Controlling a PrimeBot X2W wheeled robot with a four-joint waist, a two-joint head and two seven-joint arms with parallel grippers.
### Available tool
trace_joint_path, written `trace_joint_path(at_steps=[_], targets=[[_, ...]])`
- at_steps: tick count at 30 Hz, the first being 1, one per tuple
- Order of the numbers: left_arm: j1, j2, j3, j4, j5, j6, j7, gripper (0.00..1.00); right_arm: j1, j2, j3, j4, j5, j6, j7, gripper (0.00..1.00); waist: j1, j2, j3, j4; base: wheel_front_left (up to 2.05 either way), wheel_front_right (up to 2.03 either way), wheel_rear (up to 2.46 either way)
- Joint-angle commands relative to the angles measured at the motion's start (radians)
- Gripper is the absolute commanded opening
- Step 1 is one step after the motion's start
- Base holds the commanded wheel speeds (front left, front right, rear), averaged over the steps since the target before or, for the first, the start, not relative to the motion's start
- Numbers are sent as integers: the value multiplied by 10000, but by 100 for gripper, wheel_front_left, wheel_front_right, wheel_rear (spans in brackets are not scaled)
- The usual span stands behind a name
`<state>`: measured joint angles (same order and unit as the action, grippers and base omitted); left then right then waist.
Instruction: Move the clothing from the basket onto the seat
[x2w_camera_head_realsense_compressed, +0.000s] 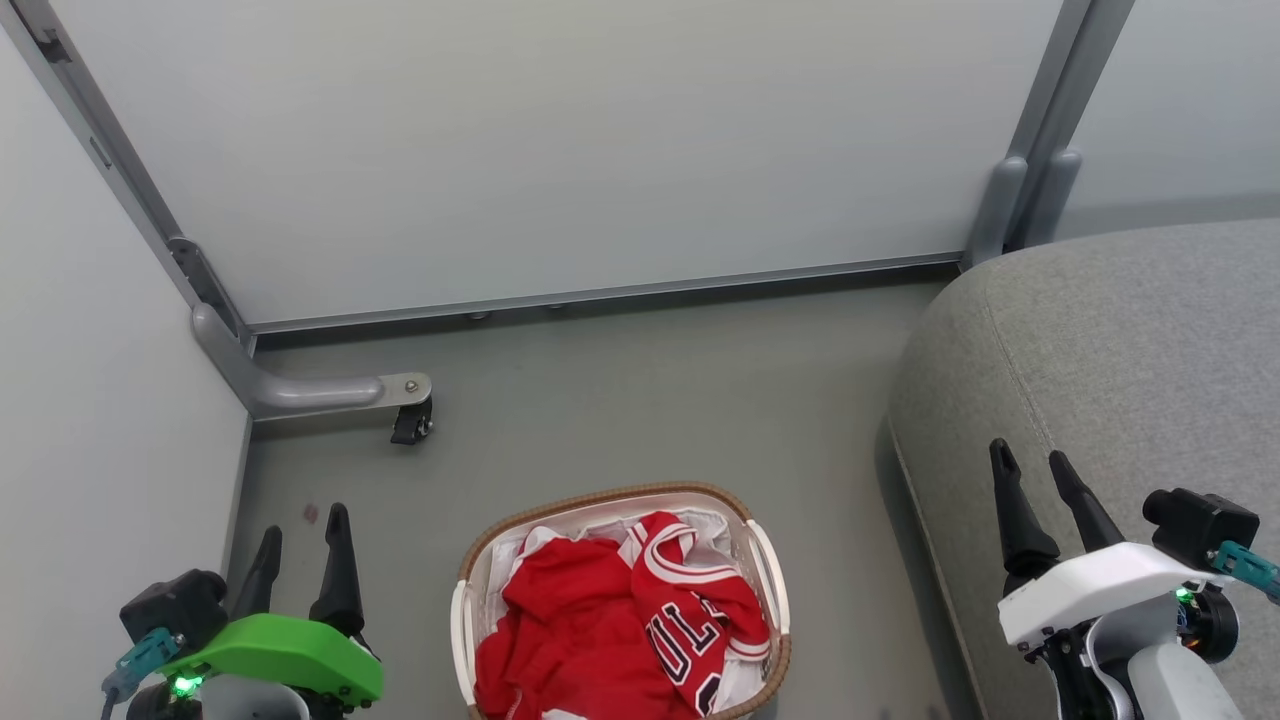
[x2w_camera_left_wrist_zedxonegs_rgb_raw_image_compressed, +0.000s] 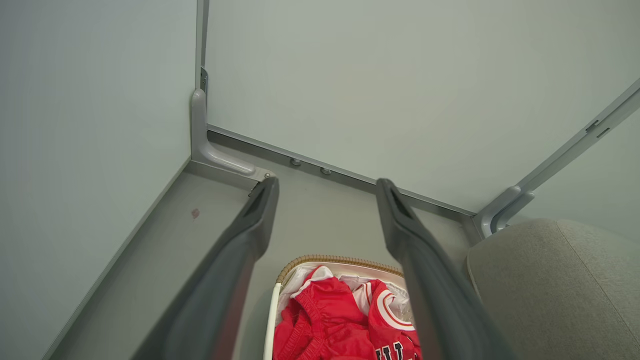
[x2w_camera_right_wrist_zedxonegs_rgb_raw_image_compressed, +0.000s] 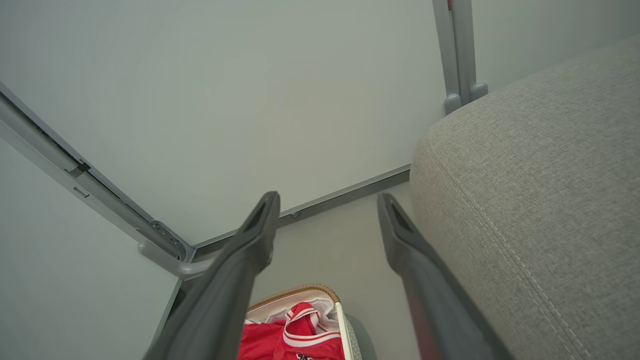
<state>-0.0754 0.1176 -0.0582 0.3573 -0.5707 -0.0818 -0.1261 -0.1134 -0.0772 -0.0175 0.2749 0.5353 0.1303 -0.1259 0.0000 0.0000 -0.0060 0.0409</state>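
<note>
The oval basket (x2w_camera_head_realsense_compressed: 480, 560) with a brown woven rim stands on the floor at the bottom centre of the head view. Red clothing (x2w_camera_head_realsense_compressed: 580, 620) fills it: a plain red shirt on the left and a jersey (x2w_camera_head_realsense_compressed: 700, 610) with white-black trim on the right, over a white liner. The grey seat (x2w_camera_head_realsense_compressed: 1120, 370) rises at the right. My left gripper (x2w_camera_head_realsense_compressed: 305, 525) is open at the lower left, left of the basket. My right gripper (x2w_camera_head_realsense_compressed: 1030, 465) is open over the seat's front edge. The wrist views show the clothing (x2w_camera_left_wrist_zedxonegs_rgb_raw_image_compressed: 330, 320) (x2w_camera_right_wrist_zedxonegs_rgb_raw_image_compressed: 295, 335) below empty, spread fingers.
Pale partition panels close off the back and left. A grey metal foot with a black caster (x2w_camera_head_realsense_compressed: 410, 425) juts onto the floor at the left. Another panel post (x2w_camera_head_realsense_compressed: 1010, 210) stands beside the seat's rounded corner. Grey floor (x2w_camera_head_realsense_compressed: 650, 400) lies between basket and panels.
</note>
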Motion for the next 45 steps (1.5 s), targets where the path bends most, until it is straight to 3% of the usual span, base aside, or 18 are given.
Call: trace_joint_path(at_steps=[1,24,45], targets=[[-7,130,-20,-77,228,38,-95,100,-151,-91,21,-54,-239,5,-94,100,0,0,-5,4,0,0,0],[262,301,-256,304,2462,188,-676,100,-170,-34,173,317,-2933,5,-677,100,0,0,-154,109,0,0,0],[314,85,-243,588,3952,-99,-1103,100,-202,81,-5,428,-4947,4,-1111,100,0,0,-17,119,0,0,0]])
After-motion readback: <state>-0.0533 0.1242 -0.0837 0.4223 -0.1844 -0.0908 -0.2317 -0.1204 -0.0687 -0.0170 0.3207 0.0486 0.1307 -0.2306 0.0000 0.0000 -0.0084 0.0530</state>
